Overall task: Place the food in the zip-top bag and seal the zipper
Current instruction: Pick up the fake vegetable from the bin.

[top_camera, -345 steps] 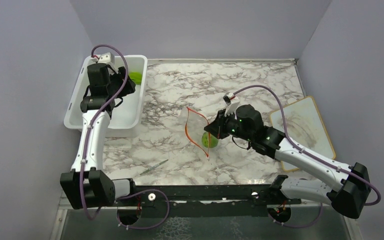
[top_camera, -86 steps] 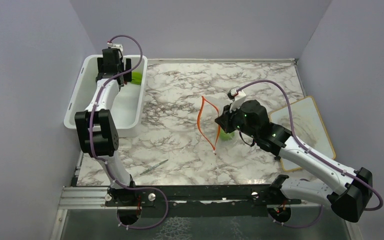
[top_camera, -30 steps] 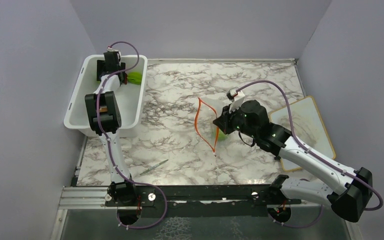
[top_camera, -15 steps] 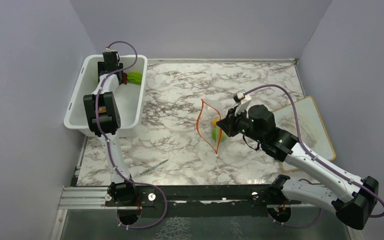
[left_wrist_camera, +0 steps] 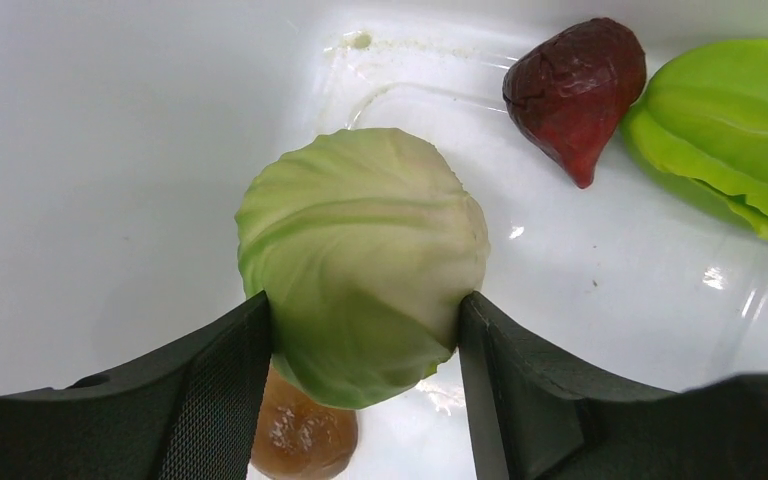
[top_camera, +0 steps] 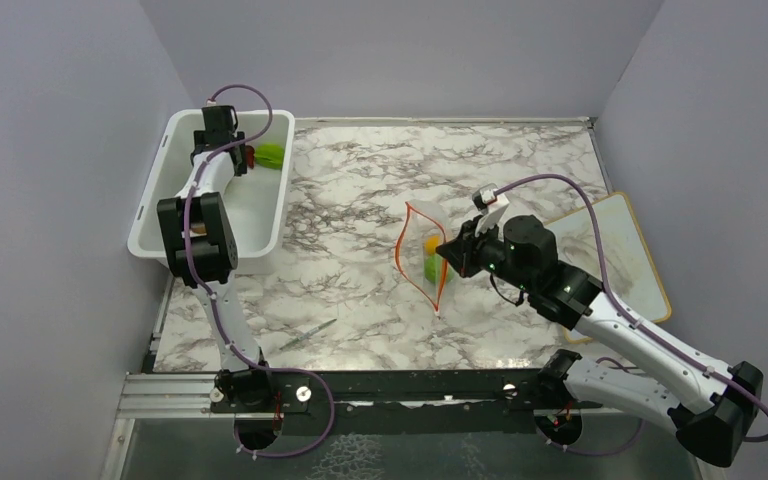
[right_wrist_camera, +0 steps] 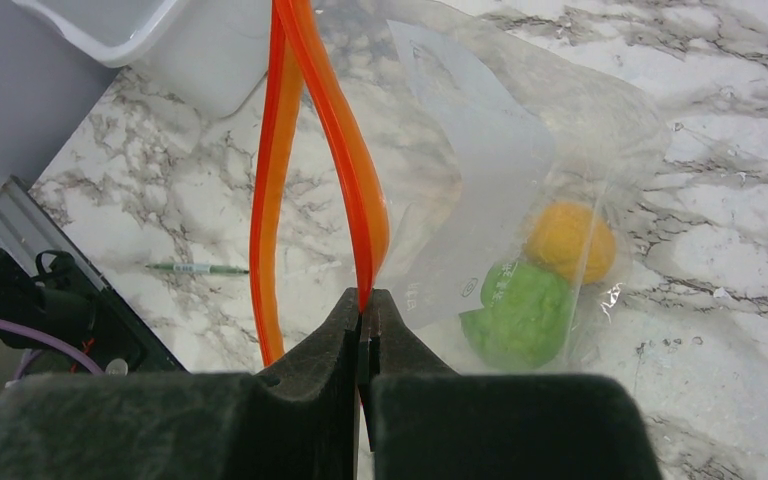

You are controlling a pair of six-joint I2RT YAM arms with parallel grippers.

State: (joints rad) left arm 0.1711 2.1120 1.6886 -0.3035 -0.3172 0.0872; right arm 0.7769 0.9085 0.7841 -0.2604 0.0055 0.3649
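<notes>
Zip-top bag (top_camera: pixel 422 255): stands on edge near the middle of the marble table (top_camera: pixel 360 180), mouth facing the white tub (top_camera: pixel 260 215). The zipper (right_wrist_camera: pixel 345 150) is unsealed, and its two orange-red strips bow apart. Inside the bag an orange ball (right_wrist_camera: pixel 570 240) touches a green round fruit (right_wrist_camera: pixel 518 310).

Right tool (right_wrist_camera: pixel 364 330): fingers pressed together, pinching one zipper strip near its middle.

Left tool (left_wrist_camera: pixel 363 320): reaches into the far end of the tub, fingers spread round the pale green cabbage ball (left_wrist_camera: pixel 365 250), one pad touching each side of it. The cabbage is held above the tub floor. A brown piece (left_wrist_camera: pixel 300 435) lies partly under it. A dark red piece (left_wrist_camera: pixel 572 85) touches a bright green ridged fruit (left_wrist_camera: pixel 730 130) close by.

Elsewhere: a pen (top_camera: pixel 308 333) lies near the table's front edge, and a flat board (top_camera: pixel 610 260) lies at its right side.
</notes>
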